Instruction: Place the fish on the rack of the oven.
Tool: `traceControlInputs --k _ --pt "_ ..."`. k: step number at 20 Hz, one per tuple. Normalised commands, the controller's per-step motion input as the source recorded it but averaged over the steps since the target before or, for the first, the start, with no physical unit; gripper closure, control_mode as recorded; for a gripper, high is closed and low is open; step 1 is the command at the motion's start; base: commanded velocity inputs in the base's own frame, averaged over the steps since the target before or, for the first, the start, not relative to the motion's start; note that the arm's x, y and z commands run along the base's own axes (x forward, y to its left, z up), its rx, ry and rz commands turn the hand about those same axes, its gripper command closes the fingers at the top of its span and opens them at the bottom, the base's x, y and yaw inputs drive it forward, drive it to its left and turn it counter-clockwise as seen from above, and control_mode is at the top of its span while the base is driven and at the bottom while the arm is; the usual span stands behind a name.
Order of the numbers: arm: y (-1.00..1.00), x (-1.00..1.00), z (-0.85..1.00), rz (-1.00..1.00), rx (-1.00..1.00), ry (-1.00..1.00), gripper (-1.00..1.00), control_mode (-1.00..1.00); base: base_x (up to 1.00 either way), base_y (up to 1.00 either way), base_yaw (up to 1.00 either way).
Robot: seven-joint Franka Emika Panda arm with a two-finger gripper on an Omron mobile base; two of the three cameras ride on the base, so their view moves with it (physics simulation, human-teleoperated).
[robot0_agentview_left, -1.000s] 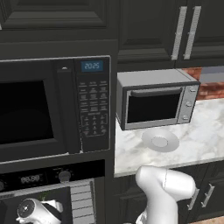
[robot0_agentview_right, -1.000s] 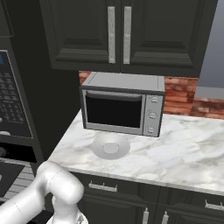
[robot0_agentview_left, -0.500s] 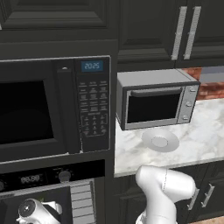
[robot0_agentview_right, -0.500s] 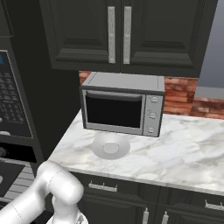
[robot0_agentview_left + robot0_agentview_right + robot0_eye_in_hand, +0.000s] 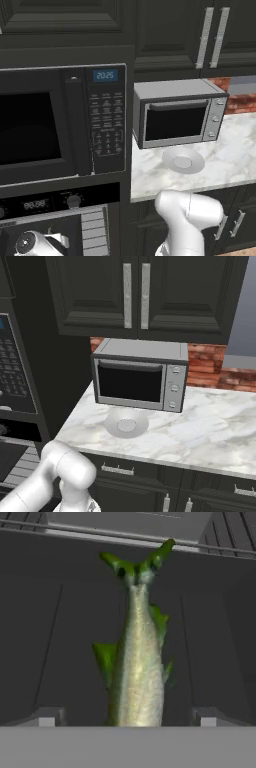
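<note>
hand view: fish (image 5: pixel 136 662) runs straight out from the bottom edge, tail fork up, body pale silvery with green fins. the two finger tips (image 5: pixel 46 718) sit well apart either side of it, not touching the part of the body that shows. the gripper (image 5: pixel 127 721) does not pinch the fish lower down, under the grey band. behind the tail: dark panelled wall and a pale bar across the top, likely the inside of the oven.

left base view: oven (image 5: pixel 60 200) control strip with display and knob sits below the microwave (image 5: pixel 62 120). the arm reaches down to the lower left corner, into the oven opening, pale rack bars (image 5: pixel 93 230) beside it. plate (image 5: pixel 183 161) bare on the counter (image 5: pixel 235 150), near its front edge before the toaster oven (image 5: pixel 178 118).

right base view: same plate, same counter, arm dropping away at lower left.

judgement: carry step over, fish lying on the oven rack, fingers open around it. next move calls for only backing the open gripper away.
</note>
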Motion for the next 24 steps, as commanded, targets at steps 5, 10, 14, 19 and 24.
traceControlInputs --k 5,10,14,19,24 --pt "0.03 -0.61 0.37 0.0 0.0 -0.09 -1.0 -1.0 0.0 0.0 0.0" --pt "-0.47 -0.91 0.78 0.0 0.06 0.0 -1.0 -1.0 0.0 0.0 0.0" --pt "-0.86 -0.86 0.87 0.0 0.16 0.0 -1.0 -1.0 0.0 0.0 0.0" --pt "-1.0 -0.76 0.68 0.0 0.19 -0.04 -1.0 -1.0 0.0 0.0 0.0" --pt "-0.85 -0.18 0.76 0.02 0.21 0.0 -1.0 -1.0 0.0 0.0 0.0"
